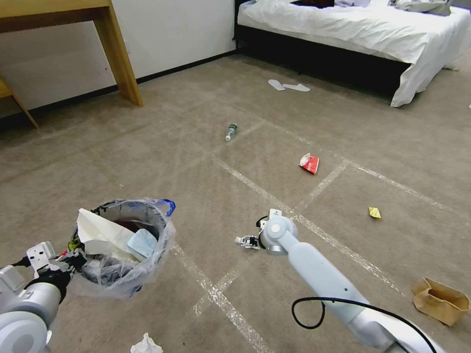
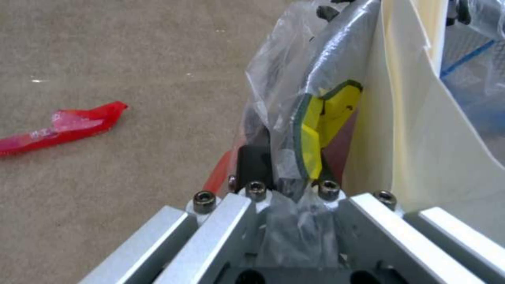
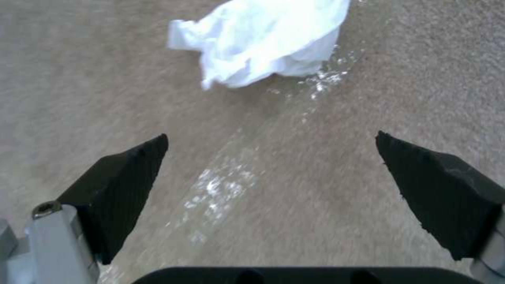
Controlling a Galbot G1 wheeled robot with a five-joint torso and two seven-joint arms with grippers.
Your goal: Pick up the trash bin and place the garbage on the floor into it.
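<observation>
Right end effector [image 3: 271, 173], its black pads [image 3: 121, 189] spread wide apart, hangs low over the floor [image 1: 206, 162] at centre frame in the head view, aimed at a crumpled white tissue [image 3: 263, 39] just ahead. Left end effector [image 2: 287, 173], lower left, is clamped on the rim of the trash bin [image 1: 122, 245], which carries paper and a mask. Collection looks under way; next, the pads need to straddle the tissue. A bottle [image 1: 230, 131], red wrapper [image 1: 309, 163] and brown bag [image 1: 440, 300] lie farther off.
</observation>
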